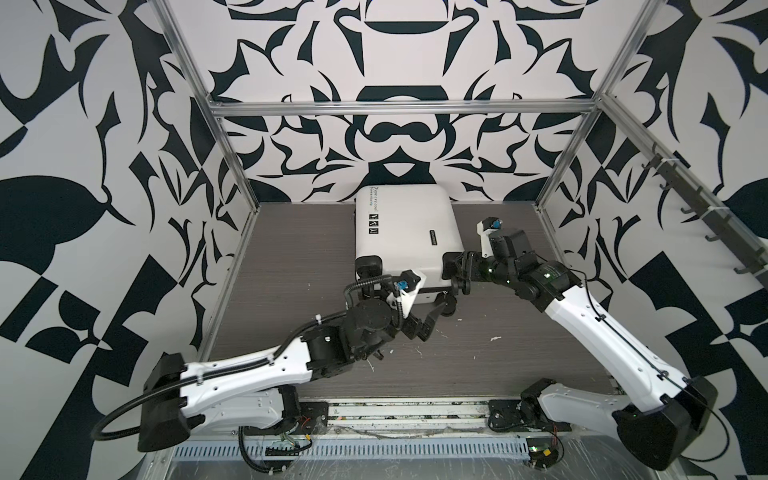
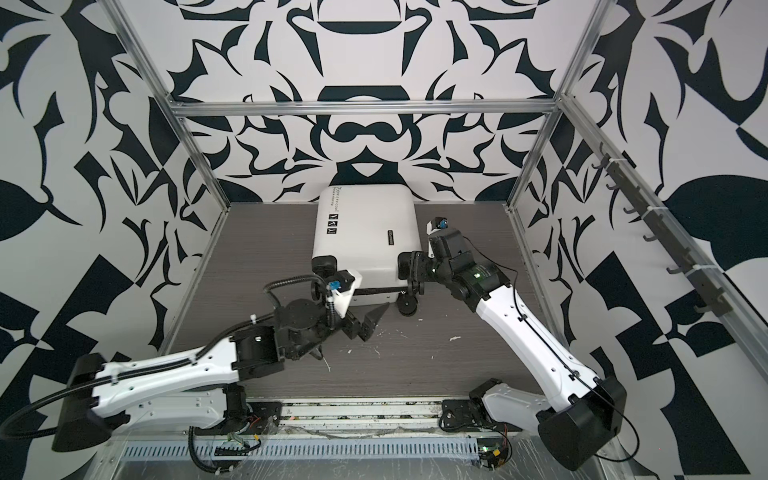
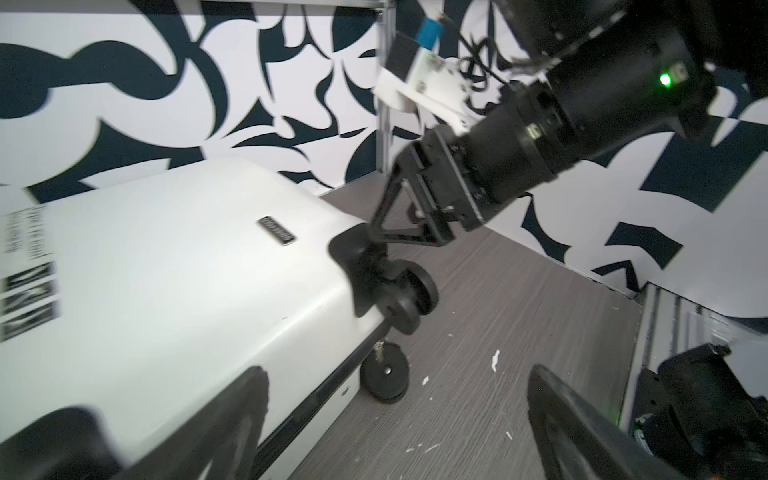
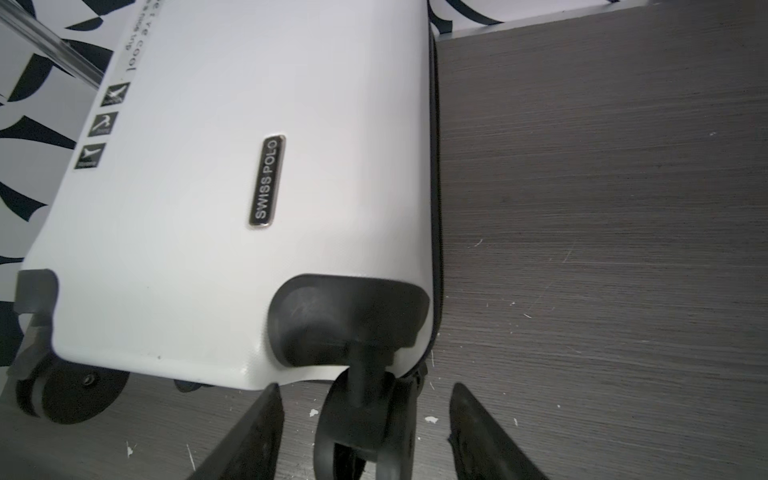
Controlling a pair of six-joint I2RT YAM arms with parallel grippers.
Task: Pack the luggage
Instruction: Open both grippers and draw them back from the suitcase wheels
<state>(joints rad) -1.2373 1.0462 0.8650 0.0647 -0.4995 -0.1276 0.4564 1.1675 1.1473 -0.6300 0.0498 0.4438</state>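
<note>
Top views: the luggage (image 1: 405, 232) (image 2: 365, 232) lies flat and shut on the worktop (image 1: 291, 299). It sits back middle, far end at the back wall (image 1: 395, 137), wheel end toward my bases. The script and three stickers (image 1: 374, 224) face up. My left gripper (image 1: 426, 323) (image 2: 371, 320) sits just off the near end, jaws spread wide, nothing in them. One fingertip is close to the lower wheel (image 1: 448, 308); can't tell if it touches. My right gripper (image 1: 456, 275) (image 2: 409, 272) is at the luggage's near right corner.

Left wrist: the luggage (image 3: 166, 270) is blurred, white shell up. My left gripper (image 3: 397, 374) is fully spread and empty. One finger (image 3: 237, 415) overlaps the shell in view; contact unclear. The lower wheel (image 3: 384, 380) shows beyond the gap, well ahead of the tips. My right gripper (image 3: 384, 232) has its tips at the black housing of the upper wheel (image 3: 409, 299).

Right wrist: the luggage (image 4: 249, 166) shell is close up, badge (image 4: 268, 180) reads SWISS POLO. My right gripper (image 4: 365, 388) is partly open, one finger either side of the upper wheel (image 4: 365, 432). There is a gap on both sides, so it isn't clamped. White specks (image 4: 432, 419) lie on the worktop (image 4: 582, 208).
</note>
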